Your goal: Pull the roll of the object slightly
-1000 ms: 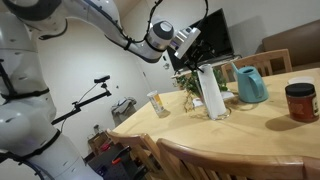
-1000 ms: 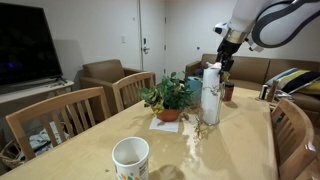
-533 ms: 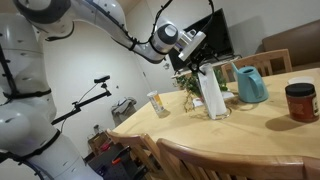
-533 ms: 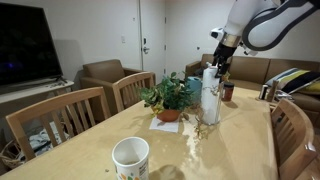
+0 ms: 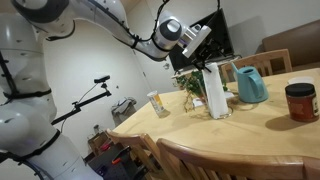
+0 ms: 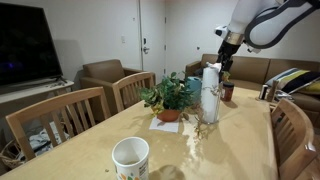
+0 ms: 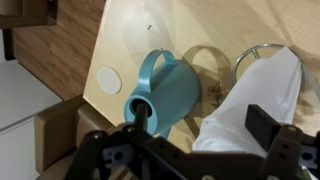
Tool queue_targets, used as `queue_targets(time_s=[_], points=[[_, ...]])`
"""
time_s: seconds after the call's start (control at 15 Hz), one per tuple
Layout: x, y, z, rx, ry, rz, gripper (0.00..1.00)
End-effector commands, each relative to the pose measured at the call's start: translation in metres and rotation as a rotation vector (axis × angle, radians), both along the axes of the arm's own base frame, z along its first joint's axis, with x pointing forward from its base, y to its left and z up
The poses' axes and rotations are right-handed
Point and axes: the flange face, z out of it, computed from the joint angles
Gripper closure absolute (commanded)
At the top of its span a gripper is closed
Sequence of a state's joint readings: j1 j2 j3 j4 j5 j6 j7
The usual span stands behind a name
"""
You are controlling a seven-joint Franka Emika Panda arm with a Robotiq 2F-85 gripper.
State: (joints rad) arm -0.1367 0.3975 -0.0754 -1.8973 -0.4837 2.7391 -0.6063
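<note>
A white paper towel roll [image 5: 215, 90] stands upright on a wire holder on the wooden table, also in the other exterior view [image 6: 210, 95]. My gripper [image 5: 204, 62] hangs just above the roll's top in both exterior views [image 6: 221, 62]. In the wrist view the gripper [image 7: 203, 122] is open, and the white roll [image 7: 255, 100] lies below the right one of its two dark fingers. I cannot tell whether the fingers touch the roll.
A teal watering can [image 7: 165, 90] stands right next to the roll [image 5: 250, 85]. A potted plant [image 6: 168, 98], a black-lidded jar [image 5: 300, 100], a paper cup [image 6: 131, 158] and wooden chairs [image 6: 55, 120] are around the table.
The gripper has shifted a little sideways over the roll's top and stays open. The roll's top has moved a little.
</note>
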Motion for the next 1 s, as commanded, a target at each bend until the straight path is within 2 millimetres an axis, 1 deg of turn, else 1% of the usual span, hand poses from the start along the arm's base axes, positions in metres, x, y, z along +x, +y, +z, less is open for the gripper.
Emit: queue_targets(time_s=[0.0,0.27,0.93], points=[[0.001,-0.001,0.003,-0.012,0.014,0.012,0.0],[0.003,0.007,-0.004,-0.007,0.026,0.025,0.0],[0.008,0.016,-0.025,0.006,0.059,0.038,0.0]])
